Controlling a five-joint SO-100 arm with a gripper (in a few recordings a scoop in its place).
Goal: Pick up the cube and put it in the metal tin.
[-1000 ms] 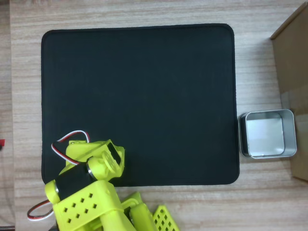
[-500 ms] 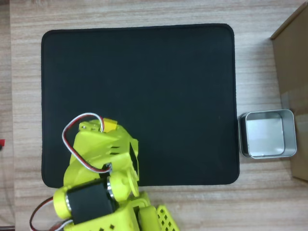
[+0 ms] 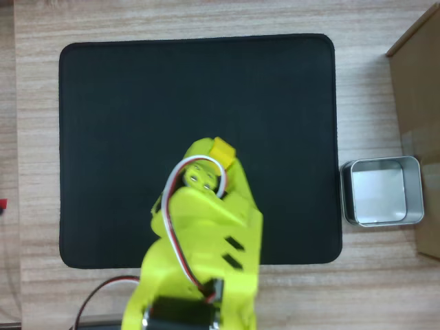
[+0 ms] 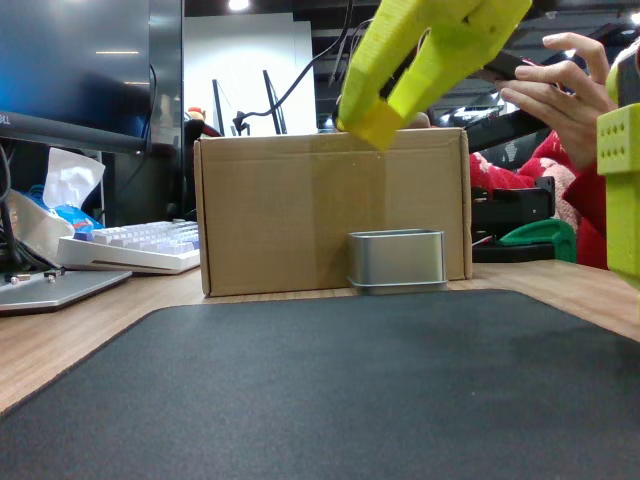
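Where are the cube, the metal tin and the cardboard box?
cube (image 3: 222, 149), overhead view, its top face at the claw tip.
metal tin (image 4: 396, 258), fixed view, its front wall.
cardboard box (image 4: 270, 210), fixed view, its front face.

a black mat (image 3: 199, 103) lies flat on the pale wood-grain counter (image 3: 206, 17). a brown cardboard box (image 4: 330, 210) stands just past the mat's far edge in the fixed view. a white keyboard (image 4: 135, 248) rests well left of the box, near a dark monitor (image 4: 75, 70).

High over the black mat (image 4: 330, 390), the gripper (image 4: 372, 118) pinches the cube (image 4: 371, 124) between its fingers, the metal tin (image 4: 396, 260) sitting well below them against the cardboard box (image 4: 280, 210).
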